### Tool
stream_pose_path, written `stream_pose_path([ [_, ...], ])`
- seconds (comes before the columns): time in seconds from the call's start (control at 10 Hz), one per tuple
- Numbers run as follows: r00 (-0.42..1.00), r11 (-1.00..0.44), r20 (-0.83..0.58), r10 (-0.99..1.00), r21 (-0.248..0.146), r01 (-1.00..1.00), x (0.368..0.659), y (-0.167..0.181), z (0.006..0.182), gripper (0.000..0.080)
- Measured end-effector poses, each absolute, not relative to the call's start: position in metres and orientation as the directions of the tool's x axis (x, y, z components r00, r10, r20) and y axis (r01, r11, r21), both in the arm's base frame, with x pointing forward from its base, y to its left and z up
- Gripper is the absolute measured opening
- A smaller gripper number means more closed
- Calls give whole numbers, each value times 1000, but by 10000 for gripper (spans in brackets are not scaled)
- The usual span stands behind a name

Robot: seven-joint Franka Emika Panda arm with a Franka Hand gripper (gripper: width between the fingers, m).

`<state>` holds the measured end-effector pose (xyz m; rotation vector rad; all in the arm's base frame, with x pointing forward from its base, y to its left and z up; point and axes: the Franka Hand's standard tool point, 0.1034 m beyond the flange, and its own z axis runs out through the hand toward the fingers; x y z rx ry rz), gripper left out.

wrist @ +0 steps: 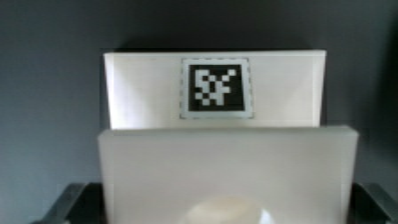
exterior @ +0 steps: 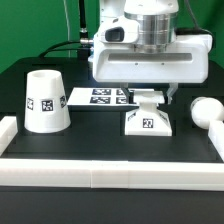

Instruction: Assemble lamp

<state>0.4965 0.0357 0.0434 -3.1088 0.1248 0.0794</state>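
The white lamp base [exterior: 148, 118] stands on the black table, with a tag on its front face. My gripper [exterior: 148, 97] is right above it, closed on it, with a finger on either side of the base's top. In the wrist view the base [wrist: 214, 120] fills the picture, its tag facing the camera, and the dark fingers [wrist: 75, 203] show at its two sides. The tapered shade [exterior: 45, 100] stands mouth down at the exterior view's left. The round-headed bulb [exterior: 205, 112] lies at the exterior view's right.
The marker board [exterior: 100, 96] lies flat behind the base, between it and the shade. A low white wall [exterior: 110, 177] runs along the table's front edge and up both sides. A green backdrop stands behind the arm.
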Motion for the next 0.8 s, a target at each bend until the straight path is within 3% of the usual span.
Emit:
stream_pose_path([
  [0.5,999,-998,19,-33,-52,-32,583,66,44,535],
  [0.8,998,-998,58,-17,-61,-14,615,85,44,535],
])
